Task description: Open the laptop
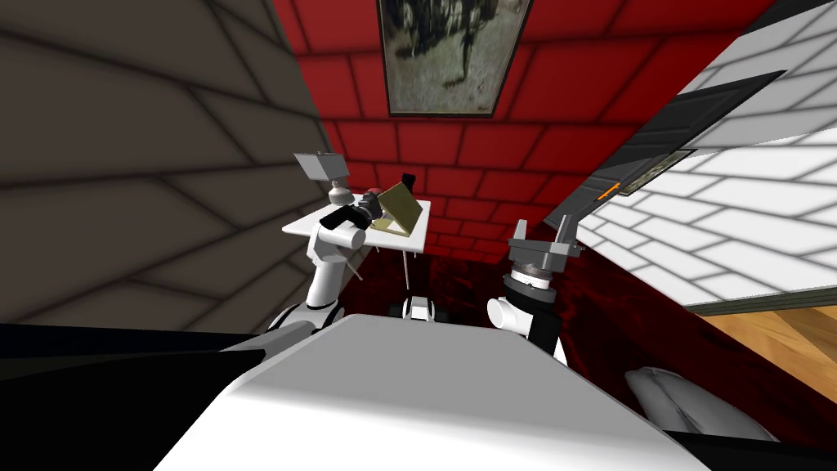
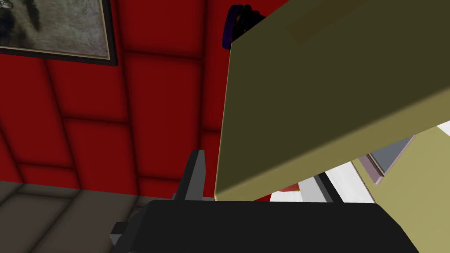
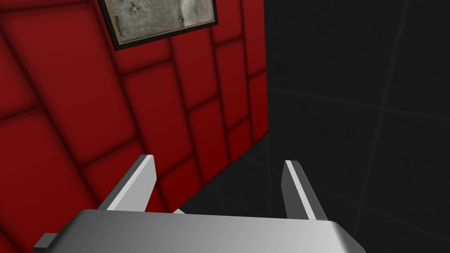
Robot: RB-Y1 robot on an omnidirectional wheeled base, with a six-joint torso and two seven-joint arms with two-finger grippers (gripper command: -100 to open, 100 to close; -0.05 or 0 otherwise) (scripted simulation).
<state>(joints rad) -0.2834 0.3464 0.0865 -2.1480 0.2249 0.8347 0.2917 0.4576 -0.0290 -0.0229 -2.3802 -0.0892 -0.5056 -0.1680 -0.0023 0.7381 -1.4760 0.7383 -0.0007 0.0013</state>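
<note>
With my left claw [image 1: 372,208] at the half-open laptop [image 1: 398,209] on the table [image 1: 306,225], grip I cannot tell, and my right claw [image 3: 219,175] open, I should next lift the lid [image 2: 334,88] higher.

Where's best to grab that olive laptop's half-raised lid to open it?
Grip the flat olive laptop lid by its raised free edge, opposite the hinge, from the gap side where the left end effector is. Tilted off its base, that edge is exposed and likely gives most leverage.
</note>
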